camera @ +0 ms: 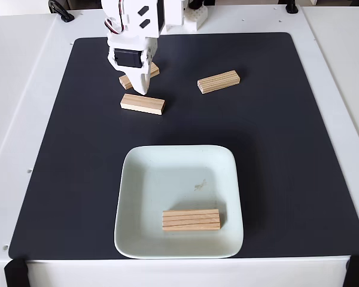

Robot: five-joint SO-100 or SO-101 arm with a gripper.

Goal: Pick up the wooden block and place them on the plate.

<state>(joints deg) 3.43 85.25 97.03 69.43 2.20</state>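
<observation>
step: one block [191, 219] sits on the plate [137, 179]; you're going for the next.
gripper [140, 89]: low over the far-left blocks, tips at the angled block [130, 79]; can't tell how wide or if it grips.
other blocks: one [142, 104] just below, one [218, 82] to the right.
next: close on one block, lift, carry to plate.

A white table [24, 89] is being covered by a dark mat [287, 155]; three wooden blocks [142, 104] toward twelve o'clock and a plate [131, 197] at six are resting on it.
</observation>
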